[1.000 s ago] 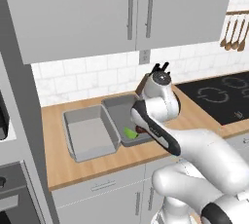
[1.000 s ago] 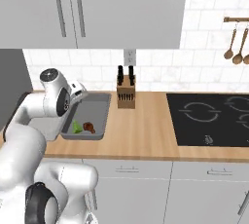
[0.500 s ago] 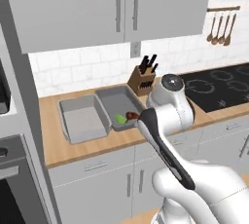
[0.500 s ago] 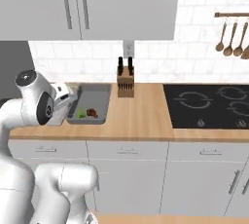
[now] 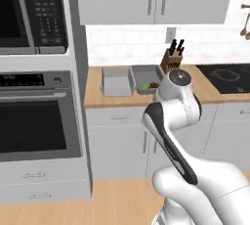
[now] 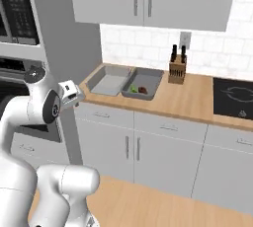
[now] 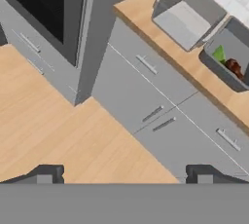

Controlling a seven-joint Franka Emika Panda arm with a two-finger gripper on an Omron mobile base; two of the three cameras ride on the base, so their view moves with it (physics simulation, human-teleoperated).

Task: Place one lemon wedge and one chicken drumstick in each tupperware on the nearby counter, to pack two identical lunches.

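- Tupperwares sat side by side on the counter (image 6: 183,103), their rims just beside each other, left of a knife block (image 6: 177,68).
- The left tupperware (image 6: 108,80) held no food that could be seen.
- The right tupperware (image 6: 144,83) held one lemon wedge (image 6: 133,89) and one chicken drumstick (image 6: 143,90), close together at its near end.
- The gripper (image 7: 124,173) was well away from the counter, out over the wooden floor (image 7: 53,135) before the drawer fronts (image 7: 160,116); its fingers (image 7: 46,174) stood spread wide with nothing between them.
- An oven (image 5: 36,116) and microwave (image 5: 29,11) stood left of the counter; a black cooktop (image 6: 233,97) lay to the right.
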